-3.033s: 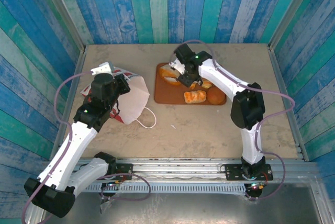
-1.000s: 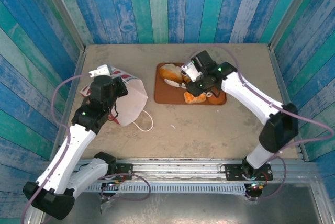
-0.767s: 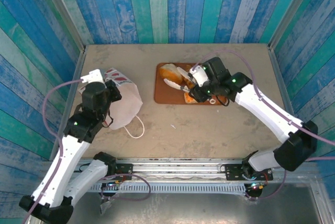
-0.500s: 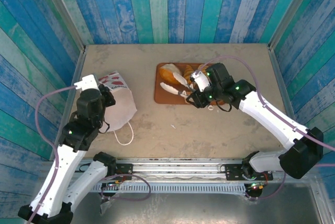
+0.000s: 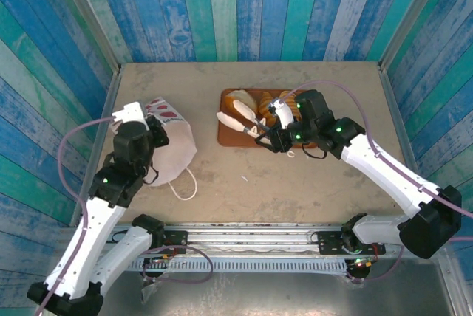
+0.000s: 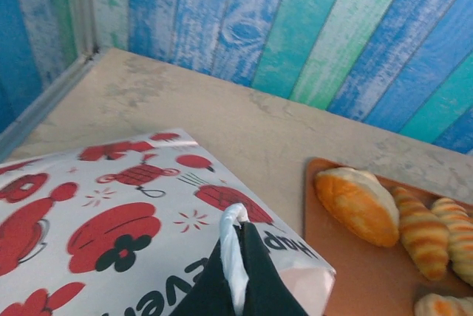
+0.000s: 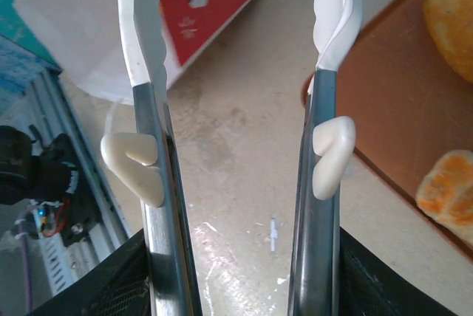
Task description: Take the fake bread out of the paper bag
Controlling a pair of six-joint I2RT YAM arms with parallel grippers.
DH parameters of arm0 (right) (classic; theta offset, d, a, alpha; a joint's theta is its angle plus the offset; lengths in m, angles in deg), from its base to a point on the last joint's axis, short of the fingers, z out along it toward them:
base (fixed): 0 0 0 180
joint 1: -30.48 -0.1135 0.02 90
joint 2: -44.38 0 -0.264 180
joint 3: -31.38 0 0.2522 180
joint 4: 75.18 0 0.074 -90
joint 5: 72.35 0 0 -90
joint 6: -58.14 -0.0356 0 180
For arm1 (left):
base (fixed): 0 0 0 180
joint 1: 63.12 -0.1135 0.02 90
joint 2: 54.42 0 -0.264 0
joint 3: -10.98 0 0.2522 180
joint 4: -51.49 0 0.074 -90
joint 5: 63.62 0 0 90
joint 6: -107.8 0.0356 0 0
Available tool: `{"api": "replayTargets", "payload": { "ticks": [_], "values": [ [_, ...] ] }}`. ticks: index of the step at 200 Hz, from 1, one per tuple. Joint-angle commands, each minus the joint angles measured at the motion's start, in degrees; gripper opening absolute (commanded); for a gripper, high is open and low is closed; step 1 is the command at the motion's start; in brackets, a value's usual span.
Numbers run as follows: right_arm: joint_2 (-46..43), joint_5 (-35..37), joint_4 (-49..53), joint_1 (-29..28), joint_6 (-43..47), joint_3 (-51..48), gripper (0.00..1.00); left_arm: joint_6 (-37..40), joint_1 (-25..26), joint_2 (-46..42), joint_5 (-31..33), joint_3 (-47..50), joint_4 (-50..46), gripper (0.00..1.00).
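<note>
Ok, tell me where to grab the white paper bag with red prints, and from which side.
Probably best by its thin loop handle, coming from above on the near side: the white paper bag with red prints is held up at a tilt by the left gripper, while the loop hangs free beside it.

Bright, even light from above fills every view, and shadows on the bench (image 5: 244, 176) are soft and faint. The paper bag (image 6: 111, 213) prints crisp in the left wrist view, while the left tool (image 6: 236, 257) below it looks soft. The right tool (image 7: 236, 21) has white tips paled by glare.
</note>
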Motion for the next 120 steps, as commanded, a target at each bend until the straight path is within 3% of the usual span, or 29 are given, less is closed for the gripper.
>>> {"api": "replayTargets", "payload": {
  "ticks": [1, 39, 120],
  "values": [
    [0.19, -6.15, -1.76, 0.27, -1.38, 0.32, 0.54, -1.42, 0.03, 3.98, -5.92, -1.45, 4.60, 0.00],
    [4.15, -11.03, -4.05, -1.36, -4.32, -0.09, 0.54, -3.12, 0.10, 9.03, -9.99, -2.61, 8.14, 0.00],
    [21.45, -9.11, -16.27, -11.81, -16.50, 4.86, 0.52, -5.98, 0.10, 11.82, -14.89, -2.36, 10.92, 0.00]
  ]
}}
